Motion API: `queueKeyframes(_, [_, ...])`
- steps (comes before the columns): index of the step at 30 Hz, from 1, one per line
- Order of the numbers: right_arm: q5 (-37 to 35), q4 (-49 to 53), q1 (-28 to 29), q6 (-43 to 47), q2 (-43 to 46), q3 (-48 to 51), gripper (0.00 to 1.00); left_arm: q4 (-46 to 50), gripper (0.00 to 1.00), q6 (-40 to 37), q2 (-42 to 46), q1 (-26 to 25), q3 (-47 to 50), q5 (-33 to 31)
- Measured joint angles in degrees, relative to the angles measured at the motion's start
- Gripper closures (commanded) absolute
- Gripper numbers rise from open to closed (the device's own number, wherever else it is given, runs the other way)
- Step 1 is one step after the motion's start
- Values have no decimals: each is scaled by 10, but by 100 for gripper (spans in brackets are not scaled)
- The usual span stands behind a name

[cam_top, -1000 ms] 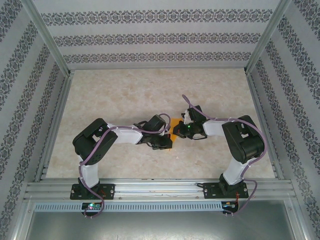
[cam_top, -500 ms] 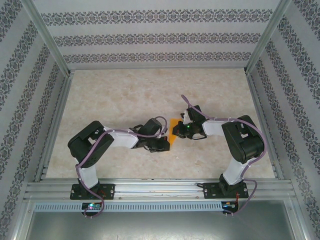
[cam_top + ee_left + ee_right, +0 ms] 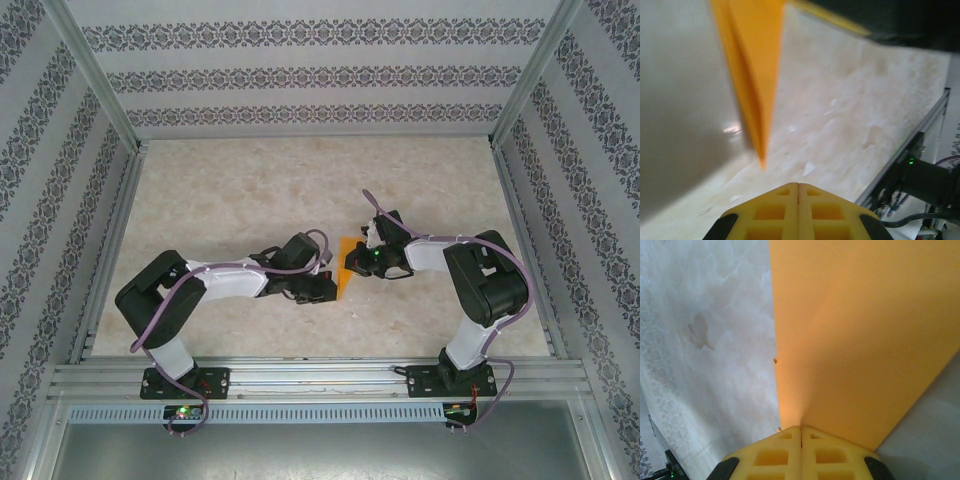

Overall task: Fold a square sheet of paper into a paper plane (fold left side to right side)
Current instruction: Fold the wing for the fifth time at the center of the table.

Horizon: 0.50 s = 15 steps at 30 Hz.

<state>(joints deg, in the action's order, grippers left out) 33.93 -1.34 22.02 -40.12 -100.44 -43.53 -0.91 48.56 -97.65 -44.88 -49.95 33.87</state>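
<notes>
Paper plane [image 3: 346, 280]: bright orange, folded into a narrow, pointed wedge with layered creases; it sits between the two claws, around the middle of the worktop [image 3: 250, 190].
Right claw [image 3: 352, 262]: yellow pads pressed together, pinching the paper plane [image 3: 865, 340]; in the right wrist view the orange sheet fans out from the seam between the pads [image 3: 801, 432].
Left claw [image 3: 330, 290]: yellow pads pressed together with nothing between them [image 3: 798, 192]; just beside the wedge, apart from it.
Tip: in the left wrist view the point [image 3: 755, 65] aims toward the left claw, with bare worktop between.
Worktop: pale, marbled beige.
Paper against worktop: cannot tell whether it rests or hangs clear.
</notes>
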Motion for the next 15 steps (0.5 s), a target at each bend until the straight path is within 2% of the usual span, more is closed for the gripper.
queueKeyframes(8, [0, 0, 0, 0, 0, 0, 100, 1, 100, -15, -67, 0, -78, 17])
queueKeyframes(15, [0, 0, 0, 0, 0, 0, 100, -1, 100, -21, -106, 4, -96, 17])
